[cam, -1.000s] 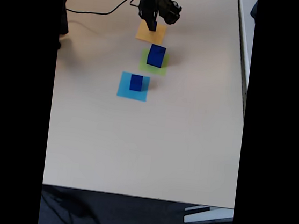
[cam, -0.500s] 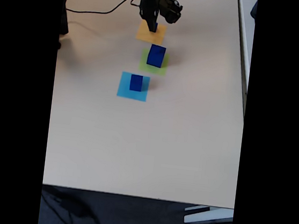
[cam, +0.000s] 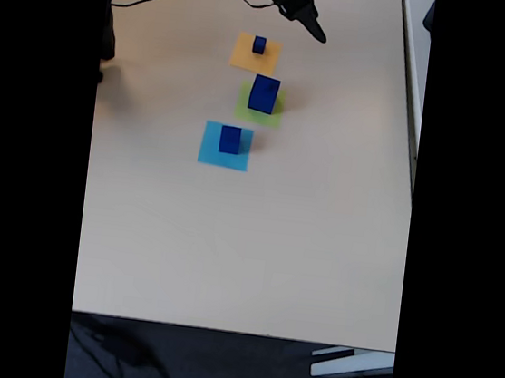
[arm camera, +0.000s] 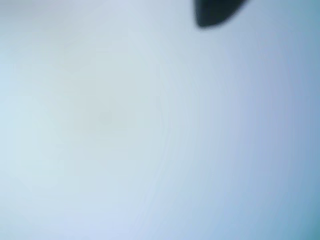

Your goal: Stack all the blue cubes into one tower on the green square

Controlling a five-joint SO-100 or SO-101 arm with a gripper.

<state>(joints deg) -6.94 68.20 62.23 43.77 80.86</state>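
The gripper (cam: pixel 314 30) hangs above the table (cam: pixel 228 241), holding nothing; its jaws are apart.

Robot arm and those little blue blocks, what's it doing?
The black robot arm's gripper hangs above the table's far end, holding nothing. Three dark blue cubes each sit on a paper square: the smallest blue cube on the orange-yellow square, the largest blue cube on the lime-green square, the middle-sized blue cube on the light-blue square. No tower exists yet.
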